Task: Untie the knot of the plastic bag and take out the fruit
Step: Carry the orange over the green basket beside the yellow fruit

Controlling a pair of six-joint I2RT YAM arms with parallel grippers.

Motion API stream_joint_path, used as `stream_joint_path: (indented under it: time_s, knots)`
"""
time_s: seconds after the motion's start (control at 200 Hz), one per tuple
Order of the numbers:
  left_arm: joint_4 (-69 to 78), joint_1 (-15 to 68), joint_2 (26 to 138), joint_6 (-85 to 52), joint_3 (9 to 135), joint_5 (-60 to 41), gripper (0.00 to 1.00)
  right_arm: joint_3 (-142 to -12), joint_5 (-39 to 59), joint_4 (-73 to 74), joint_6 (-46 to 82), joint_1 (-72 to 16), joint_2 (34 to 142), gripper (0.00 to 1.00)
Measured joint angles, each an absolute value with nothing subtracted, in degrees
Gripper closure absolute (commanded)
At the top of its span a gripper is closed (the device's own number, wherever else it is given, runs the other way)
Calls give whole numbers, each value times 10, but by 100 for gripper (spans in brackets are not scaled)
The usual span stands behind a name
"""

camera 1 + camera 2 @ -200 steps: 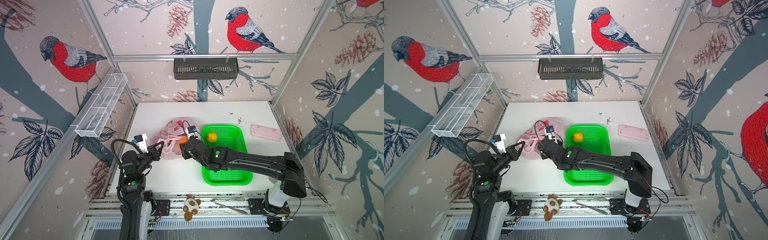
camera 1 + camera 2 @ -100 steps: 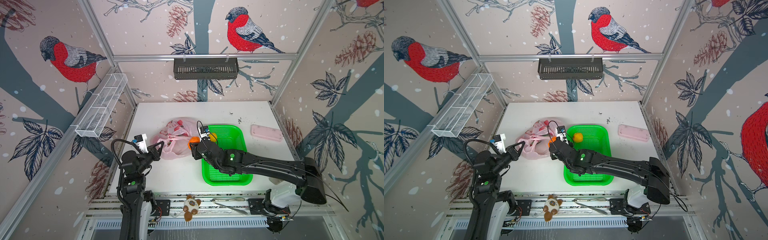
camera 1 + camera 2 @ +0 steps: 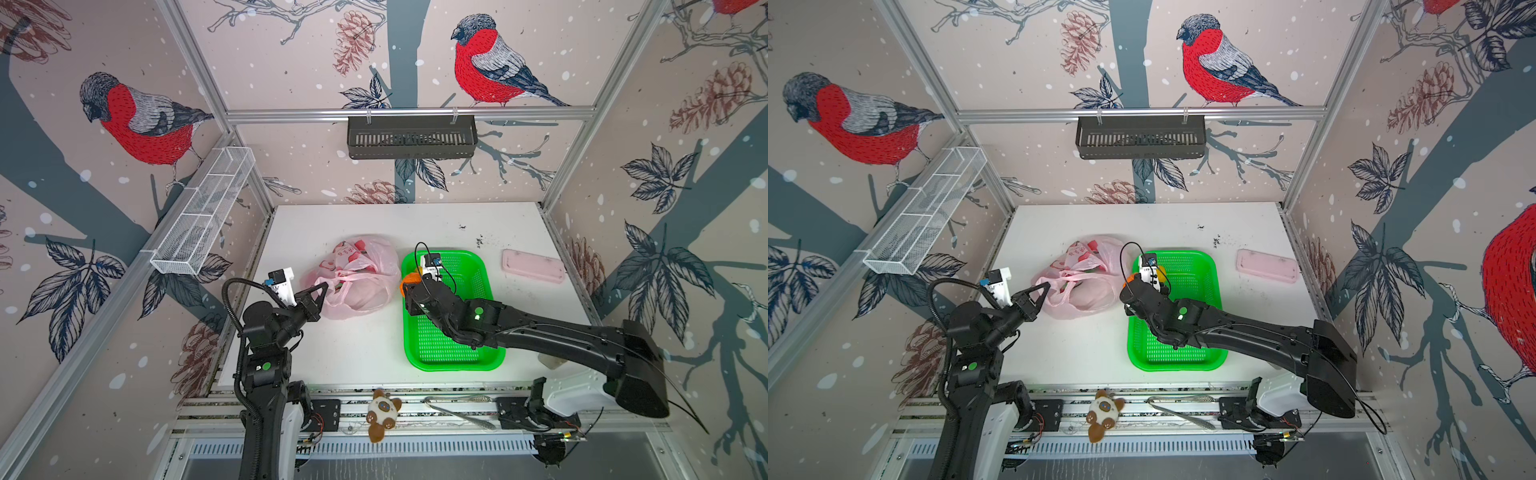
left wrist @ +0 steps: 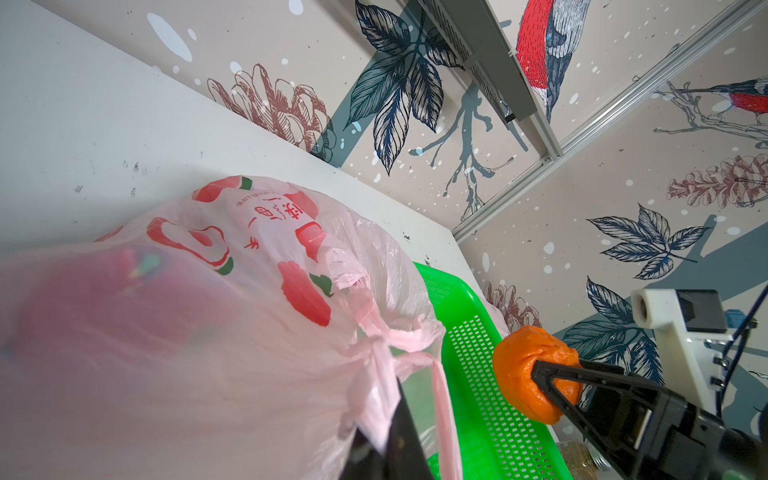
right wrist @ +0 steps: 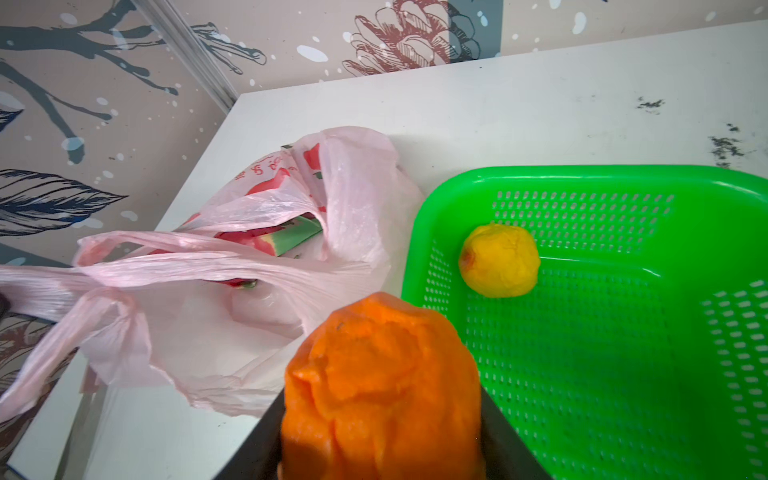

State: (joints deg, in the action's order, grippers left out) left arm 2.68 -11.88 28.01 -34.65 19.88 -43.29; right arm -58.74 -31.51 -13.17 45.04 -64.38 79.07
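Right tool is half-open around the orange ball, hovering at the bag-side rim of the green basket, so the drop spot's just inward. Left tool is pinched tight on a handle of the plastic bag, which sits on the surface alongside.

Red fruit blurred inside plastic bag, orange ball cut off at frame edge

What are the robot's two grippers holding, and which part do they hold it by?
The right gripper holds the orange ball by its sides. The left gripper is shut on a handle strip of the plastic bag.
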Motion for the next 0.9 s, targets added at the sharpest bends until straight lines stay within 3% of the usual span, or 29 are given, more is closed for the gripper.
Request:
stream_joint_path:
  time_s: [0.44,0.901]
  knots:
    - [27,-119,283,-347,199,-433,100,-485,-315,-127,463,-518,758,66]
    - [27,-119,286,-347,199,-433,100,-463,-255,-63,429,-419,823,64]
